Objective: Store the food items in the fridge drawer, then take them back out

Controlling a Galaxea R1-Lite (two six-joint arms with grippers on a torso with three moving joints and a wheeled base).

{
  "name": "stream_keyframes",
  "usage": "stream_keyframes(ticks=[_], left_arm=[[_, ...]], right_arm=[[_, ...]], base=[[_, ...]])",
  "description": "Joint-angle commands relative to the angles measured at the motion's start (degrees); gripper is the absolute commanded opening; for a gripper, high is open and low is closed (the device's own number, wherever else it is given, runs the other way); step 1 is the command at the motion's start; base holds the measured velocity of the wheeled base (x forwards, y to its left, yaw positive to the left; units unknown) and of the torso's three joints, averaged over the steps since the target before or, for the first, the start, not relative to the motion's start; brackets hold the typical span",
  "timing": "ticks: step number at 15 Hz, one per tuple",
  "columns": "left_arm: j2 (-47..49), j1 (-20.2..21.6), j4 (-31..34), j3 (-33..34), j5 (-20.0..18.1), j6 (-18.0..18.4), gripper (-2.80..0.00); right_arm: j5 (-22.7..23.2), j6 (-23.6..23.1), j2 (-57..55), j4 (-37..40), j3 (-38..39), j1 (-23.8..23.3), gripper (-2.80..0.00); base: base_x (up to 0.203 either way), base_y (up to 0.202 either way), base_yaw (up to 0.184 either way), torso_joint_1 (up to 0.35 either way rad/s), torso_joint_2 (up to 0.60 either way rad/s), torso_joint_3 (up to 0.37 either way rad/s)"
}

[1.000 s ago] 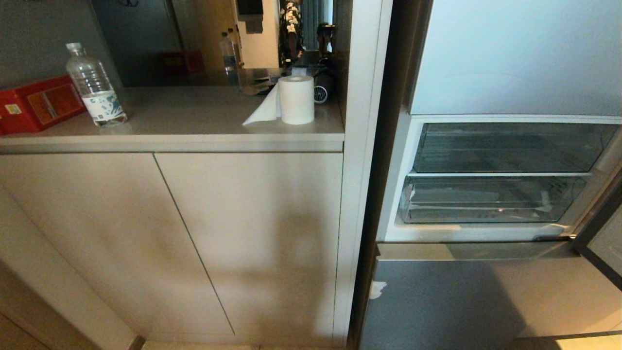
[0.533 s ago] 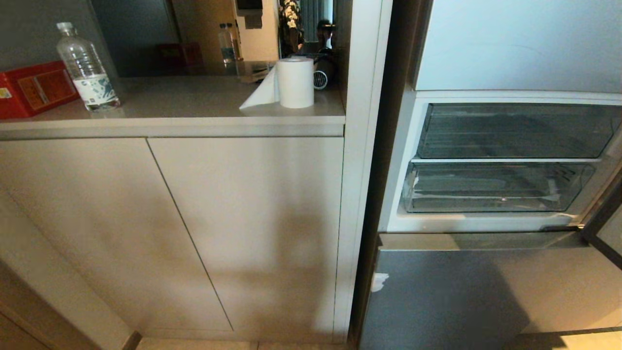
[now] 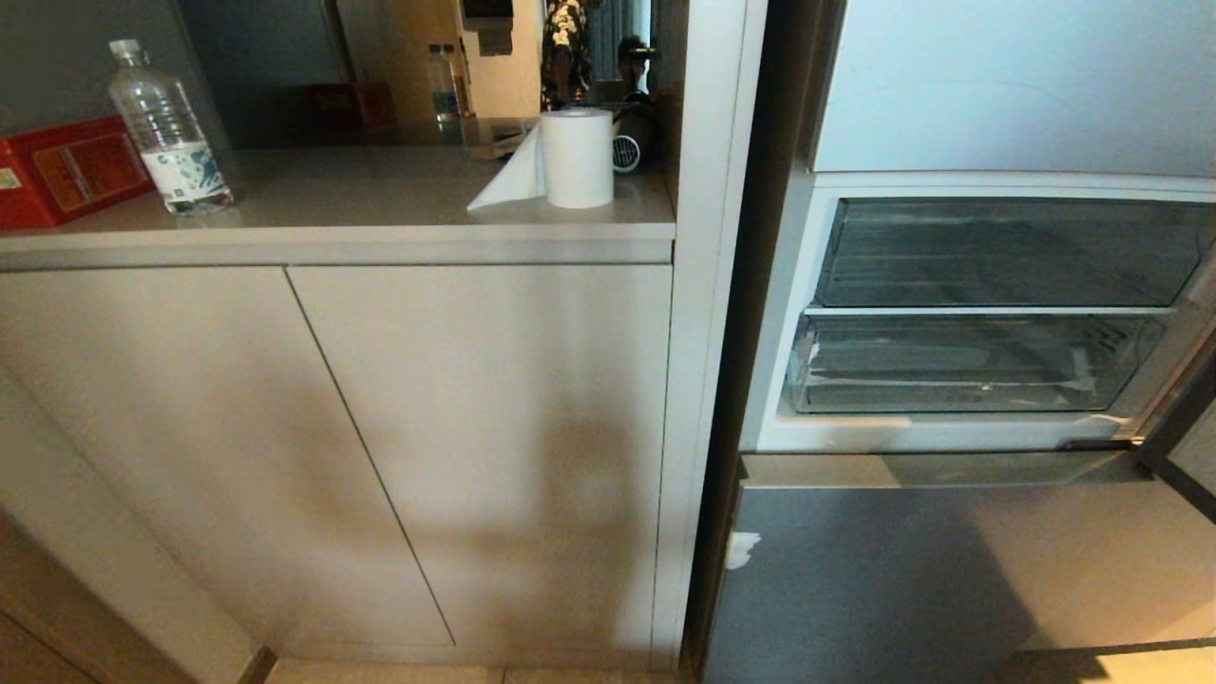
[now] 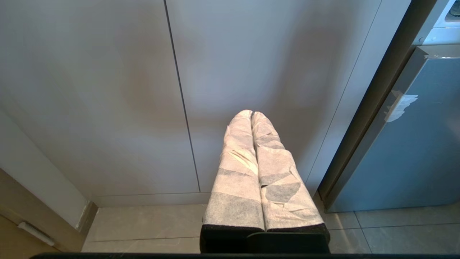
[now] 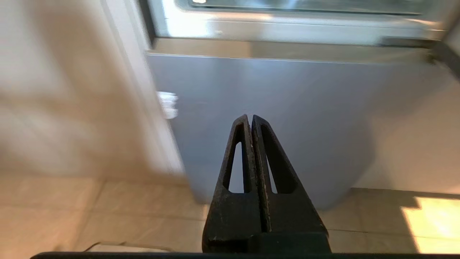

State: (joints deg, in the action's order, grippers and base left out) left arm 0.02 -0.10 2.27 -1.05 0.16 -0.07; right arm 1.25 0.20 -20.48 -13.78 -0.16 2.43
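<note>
The fridge stands open on the right of the head view, with two clear drawers in it. The lower one, the fridge drawer, is shut, has white tape at its front corners, and looks empty. The food items are out of view. Neither arm shows in the head view. My left gripper, wrapped in white tape, is shut on nothing and points at the beige cabinet doors low above the floor. My black right gripper is also shut on nothing and faces the grey lower fridge door.
A counter left of the fridge holds a water bottle, a red box and a paper roll. The upper clear drawer sits above the fridge drawer. The open fridge door's edge is at far right.
The whole head view has shifted, so counter and fridge sit higher in the picture: the camera moved, not the things. Both drawers stay shut.
</note>
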Motion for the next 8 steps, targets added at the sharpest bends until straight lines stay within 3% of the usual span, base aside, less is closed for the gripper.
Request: stream_keyframes(ticks=[1, 2, 8], left_arm=[[-0.1, 0.0, 0.0, 0.0, 0.0, 0.0, -2.80], [-0.2, 0.0, 0.0, 0.0, 0.0, 0.0, -2.80], [-0.1, 0.0, 0.0, 0.0, 0.0, 0.0, -2.80]], right_arm=[[0.9, 0.3, -22.4, -11.8, -0.8, 1.8, -1.39], [1.4, 0.4, -29.2, -16.8, -1.3, 2.5, 0.00], [2.6, 3.9, -62.8, -41.4, -10.1, 4.5, 0.00]], base=[[0.000, 0.000, 0.000, 0.000, 0.00, 0.000], [0.000, 0.000, 0.000, 0.000, 0.00, 0.000], [0.000, 0.000, 0.000, 0.000, 0.00, 0.000]])
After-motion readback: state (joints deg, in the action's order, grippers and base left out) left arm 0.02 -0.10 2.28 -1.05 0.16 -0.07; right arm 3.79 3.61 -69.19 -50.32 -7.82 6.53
